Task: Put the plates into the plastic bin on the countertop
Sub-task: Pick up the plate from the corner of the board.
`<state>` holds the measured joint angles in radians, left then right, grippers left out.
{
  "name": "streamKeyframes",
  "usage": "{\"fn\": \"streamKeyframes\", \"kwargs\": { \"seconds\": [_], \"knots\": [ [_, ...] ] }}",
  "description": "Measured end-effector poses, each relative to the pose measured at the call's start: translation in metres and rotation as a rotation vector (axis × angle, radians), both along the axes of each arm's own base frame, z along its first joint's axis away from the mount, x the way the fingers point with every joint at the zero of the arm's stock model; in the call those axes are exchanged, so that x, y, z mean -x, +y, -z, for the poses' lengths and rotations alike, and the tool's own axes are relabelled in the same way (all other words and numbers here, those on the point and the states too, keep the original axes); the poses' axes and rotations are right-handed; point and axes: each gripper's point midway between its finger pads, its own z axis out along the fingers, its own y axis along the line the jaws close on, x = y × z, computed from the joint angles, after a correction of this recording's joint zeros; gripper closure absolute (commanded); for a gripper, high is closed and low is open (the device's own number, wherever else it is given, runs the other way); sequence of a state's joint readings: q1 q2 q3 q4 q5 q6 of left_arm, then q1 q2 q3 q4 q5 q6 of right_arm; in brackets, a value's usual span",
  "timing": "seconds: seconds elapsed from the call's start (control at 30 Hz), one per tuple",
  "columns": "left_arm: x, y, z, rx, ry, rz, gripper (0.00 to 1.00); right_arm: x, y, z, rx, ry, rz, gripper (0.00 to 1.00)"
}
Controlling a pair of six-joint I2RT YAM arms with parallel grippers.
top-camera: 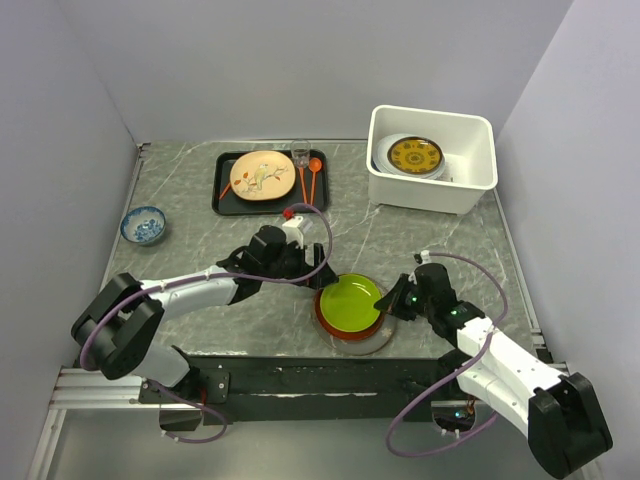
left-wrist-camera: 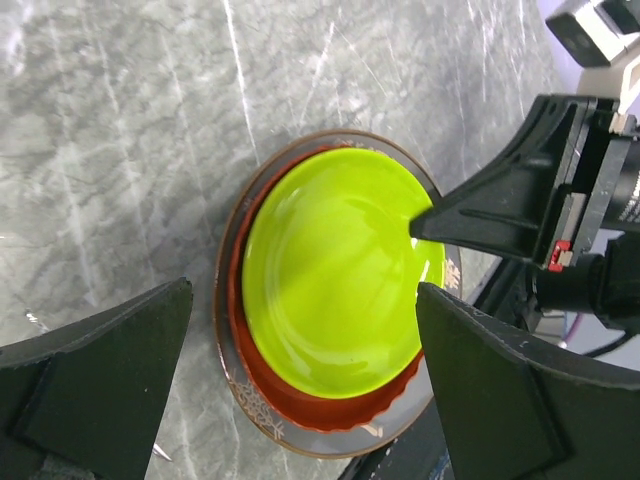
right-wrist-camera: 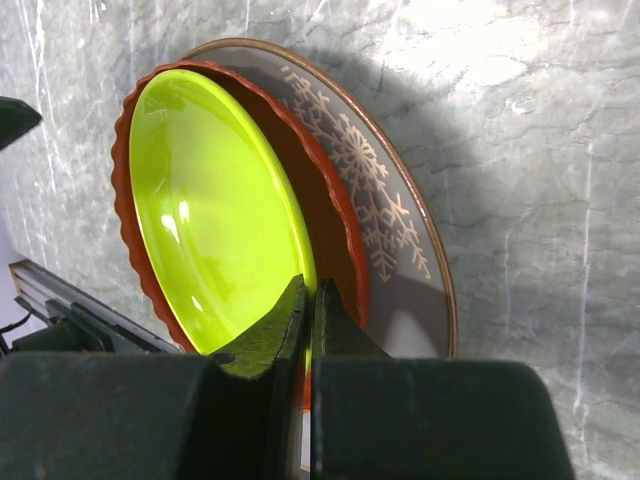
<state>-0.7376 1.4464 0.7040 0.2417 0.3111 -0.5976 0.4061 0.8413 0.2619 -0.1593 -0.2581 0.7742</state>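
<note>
A lime green plate (top-camera: 350,300) (left-wrist-camera: 330,280) (right-wrist-camera: 200,200) lies in a red-brown plate (top-camera: 325,322) (right-wrist-camera: 335,200), on a grey snowflake-patterned plate (right-wrist-camera: 400,220), near the front edge of the countertop (top-camera: 200,250). My right gripper (top-camera: 387,300) (right-wrist-camera: 310,290) is shut on the green plate's right rim. On the stack's left, my left gripper (top-camera: 318,270) (left-wrist-camera: 303,295) hangs wide open, holding nothing. The plastic bin (top-camera: 430,195) at the back right holds a gold-patterned dark plate (top-camera: 415,155) on a white one. A cream floral plate (top-camera: 262,176) lies on a black tray (top-camera: 225,195).
A small blue-patterned bowl (top-camera: 143,224) sits at the far left. Orange spoons (top-camera: 312,175) and a clear glass (top-camera: 300,153) are on the tray's right side. Walls enclose the countertop on three sides.
</note>
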Motion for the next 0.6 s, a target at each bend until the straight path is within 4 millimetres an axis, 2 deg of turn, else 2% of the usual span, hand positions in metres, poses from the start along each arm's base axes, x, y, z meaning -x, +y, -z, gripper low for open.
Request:
{"fn": "streamKeyframes", "kwargs": {
  "seconds": [0.37,0.6],
  "knots": [
    [-0.009,0.010,-0.005,-0.027,-0.029,-0.075,0.01,0.000,0.003,0.001,-0.005,0.005,-0.019,1.00],
    [-0.013,0.017,-0.007,-0.038,-0.046,-0.112,0.01,-0.005,0.005,-0.005,-0.008,-0.018,-0.027,1.00]
  ]
}}
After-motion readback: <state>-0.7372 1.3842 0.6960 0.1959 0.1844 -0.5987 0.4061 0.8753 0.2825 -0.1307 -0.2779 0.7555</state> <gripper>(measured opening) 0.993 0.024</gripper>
